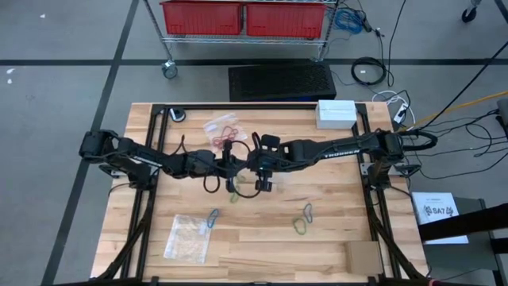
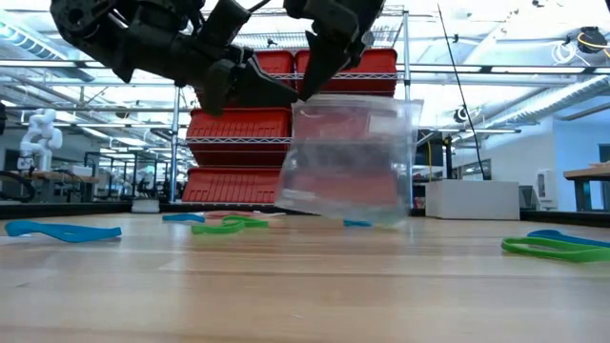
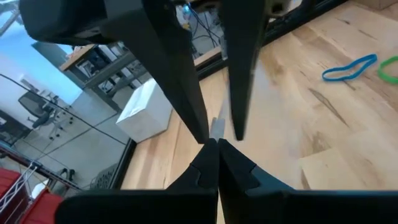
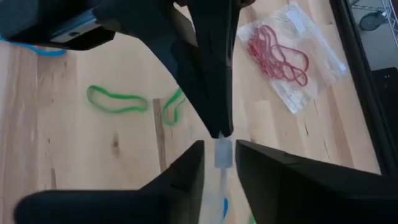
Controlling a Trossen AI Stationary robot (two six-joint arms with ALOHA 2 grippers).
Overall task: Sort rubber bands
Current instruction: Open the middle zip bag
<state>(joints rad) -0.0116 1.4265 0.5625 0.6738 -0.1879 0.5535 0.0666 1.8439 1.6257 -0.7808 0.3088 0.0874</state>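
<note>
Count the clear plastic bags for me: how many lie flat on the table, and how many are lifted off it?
Lying flat on the table: 2, the bag of red bands and the other flat bag
Lifted off it: 1, the hanging bag, pinched in the left gripper
Total: 3

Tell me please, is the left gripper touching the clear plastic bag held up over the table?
Touching: in the low view the clear plastic bag hangs from the left gripper, whose shut fingertips in the left wrist view pinch its edge.
</note>
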